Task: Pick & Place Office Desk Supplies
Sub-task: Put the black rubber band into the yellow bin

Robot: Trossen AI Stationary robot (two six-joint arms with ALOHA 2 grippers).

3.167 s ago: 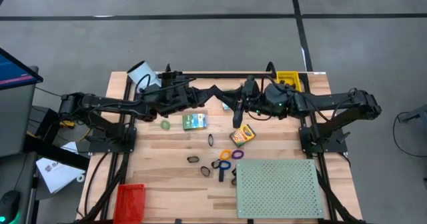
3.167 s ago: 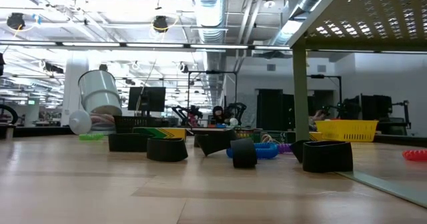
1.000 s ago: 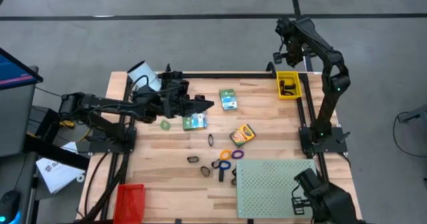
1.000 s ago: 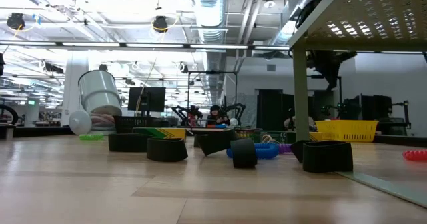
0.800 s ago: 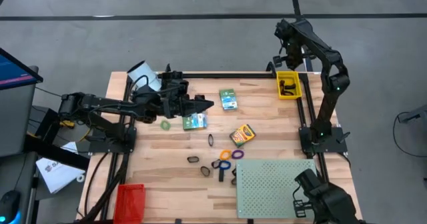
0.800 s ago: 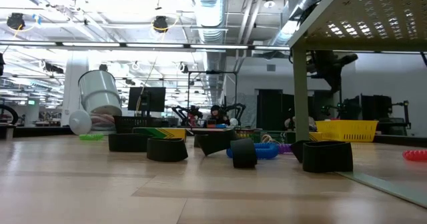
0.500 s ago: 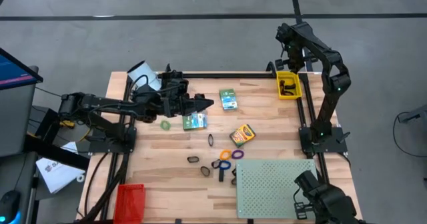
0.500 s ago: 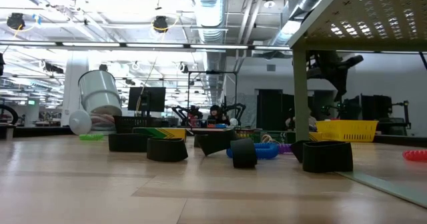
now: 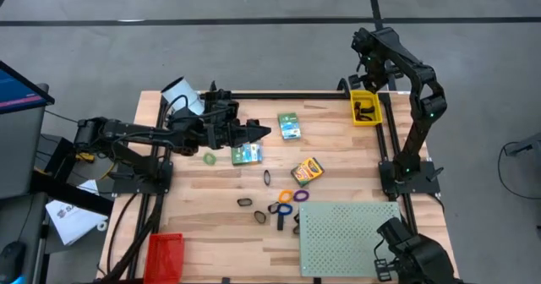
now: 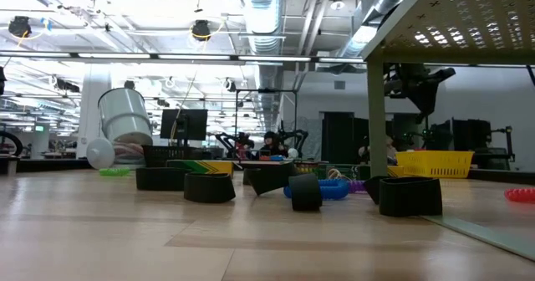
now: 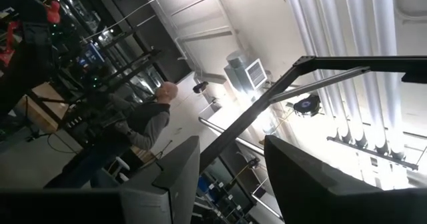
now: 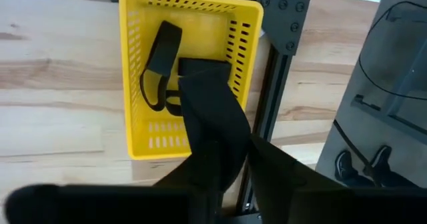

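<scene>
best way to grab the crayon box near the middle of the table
Come straight down on the yellow-orange crayon box and close across its short width. It lies flat and skewed on the table, so turn the wrist to match; its long sides are clear.

Both arms are matte black and built of blocky jointed segments on black frame bases bolted at the table's side edges, with thin black cables trailing beside the left base, what looks like a small yellow tag there, and each wrist ending in two flat dark fingers
</scene>
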